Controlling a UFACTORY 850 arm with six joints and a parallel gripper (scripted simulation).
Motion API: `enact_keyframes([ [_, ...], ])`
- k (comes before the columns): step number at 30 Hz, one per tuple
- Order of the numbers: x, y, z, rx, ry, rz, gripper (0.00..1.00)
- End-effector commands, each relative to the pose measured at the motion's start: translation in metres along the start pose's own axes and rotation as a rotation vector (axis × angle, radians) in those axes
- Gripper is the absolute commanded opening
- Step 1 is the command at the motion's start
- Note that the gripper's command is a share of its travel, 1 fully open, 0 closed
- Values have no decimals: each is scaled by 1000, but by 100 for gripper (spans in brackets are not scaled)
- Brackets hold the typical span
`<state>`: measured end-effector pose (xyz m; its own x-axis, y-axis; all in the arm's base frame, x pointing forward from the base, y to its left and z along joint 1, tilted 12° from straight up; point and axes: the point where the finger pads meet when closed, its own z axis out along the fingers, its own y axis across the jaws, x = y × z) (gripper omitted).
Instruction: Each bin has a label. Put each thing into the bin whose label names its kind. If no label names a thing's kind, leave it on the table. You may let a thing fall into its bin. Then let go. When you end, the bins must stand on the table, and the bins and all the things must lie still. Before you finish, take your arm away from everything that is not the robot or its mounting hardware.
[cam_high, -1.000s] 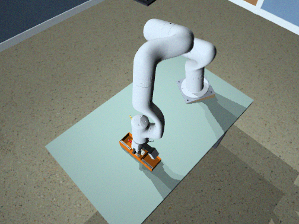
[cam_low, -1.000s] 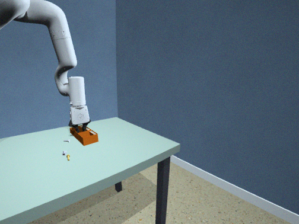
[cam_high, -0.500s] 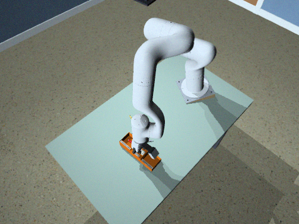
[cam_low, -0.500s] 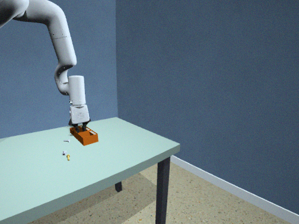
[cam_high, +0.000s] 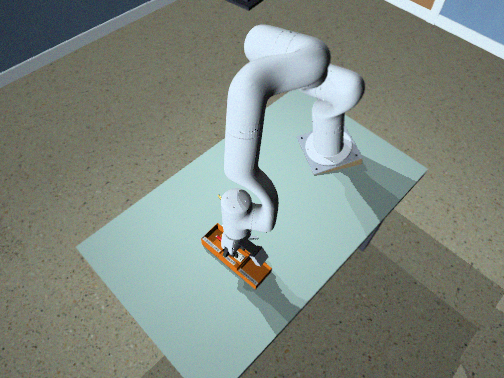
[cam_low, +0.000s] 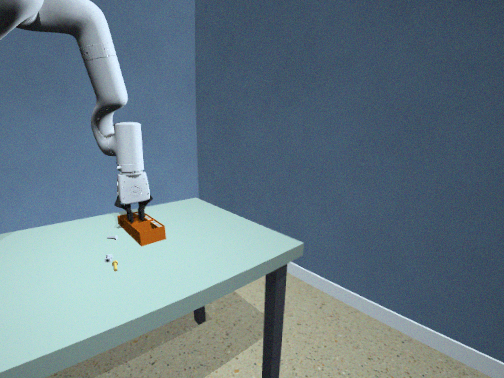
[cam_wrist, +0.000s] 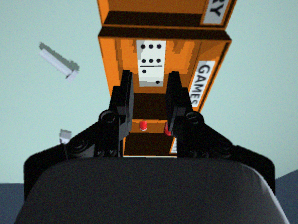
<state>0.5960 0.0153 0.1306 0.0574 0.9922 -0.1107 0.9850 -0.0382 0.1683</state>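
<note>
My tool (cam_wrist: 149, 102) is released; the domino (cam_wrist: 150, 62) lies in the games bin (cam_wrist: 212, 65). Small bits (cam_low: 114, 265) wait on the surface (cam_low: 210, 250).

Wrist view: the orange bin (cam_wrist: 112, 55) carries white label strips with black capitals on its right wall. The label (cam_wrist: 202, 81) at the middle compartment reads "GAMES". The label (cam_wrist: 216, 12) at the compartment beyond is cut off by the frame edge; only "RY" is legible. A third strip nearer the camera is hidden behind the gripper finger. The white domino (cam_wrist: 150, 62) lying in the GAMES compartment shows black pips, six over two. Top and exterior views: labels too small to read.
</note>
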Motion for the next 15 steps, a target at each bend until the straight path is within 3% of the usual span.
enact_keyframes([
  [1, 0, 1, -8, -2, 0, 0, 31],
  [8, 0, 1, -29, -2, 0, 0, 31],
  [15, 0, 1, -30, -2, 0, 0, 31],
])
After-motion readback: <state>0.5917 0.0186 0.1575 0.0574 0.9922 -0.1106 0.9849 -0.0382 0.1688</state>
